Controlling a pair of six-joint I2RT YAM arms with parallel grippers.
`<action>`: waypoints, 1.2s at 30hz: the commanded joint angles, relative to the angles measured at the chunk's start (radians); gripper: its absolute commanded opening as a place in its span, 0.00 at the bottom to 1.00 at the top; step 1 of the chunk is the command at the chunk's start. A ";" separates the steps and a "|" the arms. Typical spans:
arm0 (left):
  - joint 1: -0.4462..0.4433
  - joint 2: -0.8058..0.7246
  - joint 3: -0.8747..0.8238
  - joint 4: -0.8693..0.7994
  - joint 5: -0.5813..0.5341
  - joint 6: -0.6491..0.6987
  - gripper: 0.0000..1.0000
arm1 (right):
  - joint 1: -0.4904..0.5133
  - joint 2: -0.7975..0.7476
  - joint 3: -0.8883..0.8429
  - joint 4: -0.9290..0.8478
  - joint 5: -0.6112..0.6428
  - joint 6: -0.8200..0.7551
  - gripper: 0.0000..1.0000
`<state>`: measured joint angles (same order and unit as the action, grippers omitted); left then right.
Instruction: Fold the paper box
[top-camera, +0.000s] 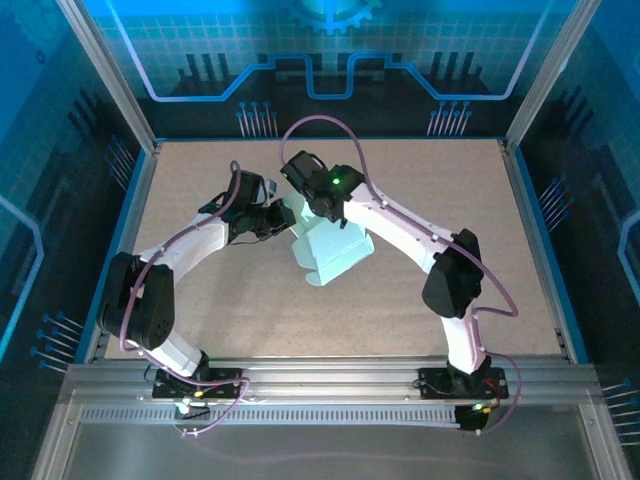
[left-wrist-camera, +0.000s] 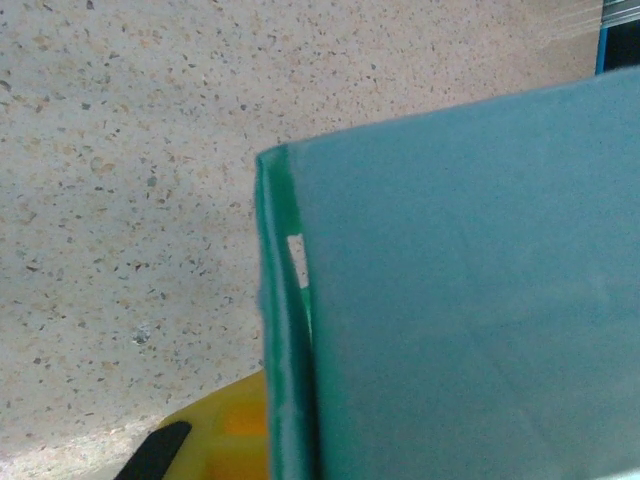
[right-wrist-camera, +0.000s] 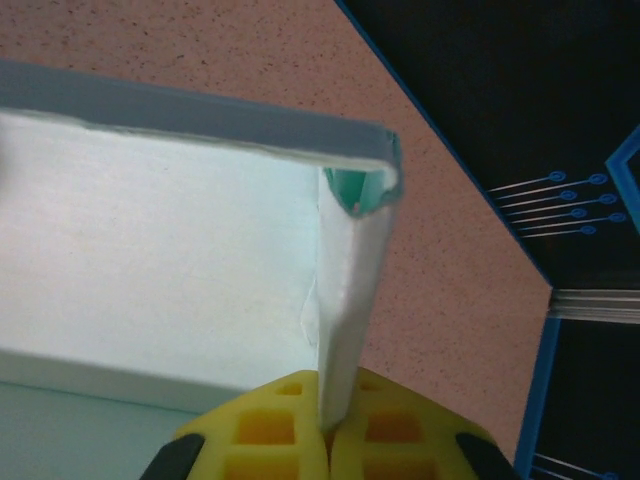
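Nearest stand the two arm bases (top-camera: 195, 383) at the table's (top-camera: 430, 170) edge. From above, both arms curve inward and meet mid-table. The left gripper (top-camera: 282, 218) and right gripper (top-camera: 322, 210) hold the paper box (top-camera: 338, 255), which spreads out from the right gripper toward the bases.

At the left wrist, a yellow finger (left-wrist-camera: 228, 430) presses a folded teal wall of the box. The jaws are pressed together on it, the other finger hidden behind the panel.

At the right wrist, two yellow fingers (right-wrist-camera: 255, 430) pinch an upright pale wall, the box's floor stretching to their left.
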<state>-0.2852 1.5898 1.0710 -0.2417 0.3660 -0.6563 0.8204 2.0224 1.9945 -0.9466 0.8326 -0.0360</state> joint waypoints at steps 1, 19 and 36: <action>-0.028 -0.017 0.033 0.060 0.103 0.032 0.00 | 0.044 0.051 0.022 0.008 0.044 -0.023 0.00; -0.029 -0.011 0.033 0.065 0.101 0.018 0.00 | 0.059 0.055 -0.060 0.112 0.248 0.065 0.23; -0.030 -0.005 0.033 0.061 0.084 0.000 0.00 | 0.054 0.019 -0.076 0.115 0.118 0.129 0.29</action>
<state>-0.2928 1.5917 1.0710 -0.2352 0.3843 -0.6811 0.8631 2.0514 1.9278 -0.8268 1.0622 0.0715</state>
